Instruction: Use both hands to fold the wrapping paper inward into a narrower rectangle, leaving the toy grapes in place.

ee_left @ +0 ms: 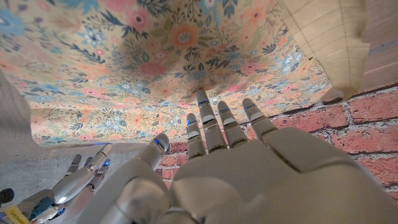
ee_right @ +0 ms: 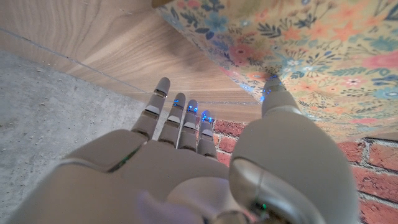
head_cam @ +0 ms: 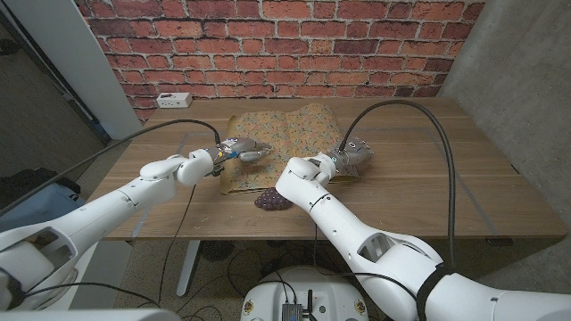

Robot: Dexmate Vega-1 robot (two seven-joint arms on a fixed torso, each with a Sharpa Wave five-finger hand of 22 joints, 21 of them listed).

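While wrapping paper (head_cam: pixel 268 147) lies mid-tabletop w/ toy grapes (head_cam: pixel 270 200) at its near edge, L hand (head_cam: pixel 239 152) & R hand (head_cam: pixel 343 163), fingers extended, gripping nothing, should prob. lift side edges evenly, fold inward w/o nudging grapes.

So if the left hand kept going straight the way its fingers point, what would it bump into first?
Most likely the wrapping paper. In the left wrist view the left hand has its fingers stretched toward the flowery sheet, with nothing between them. Whether they already touch it is unclear; depth is hard to judge.
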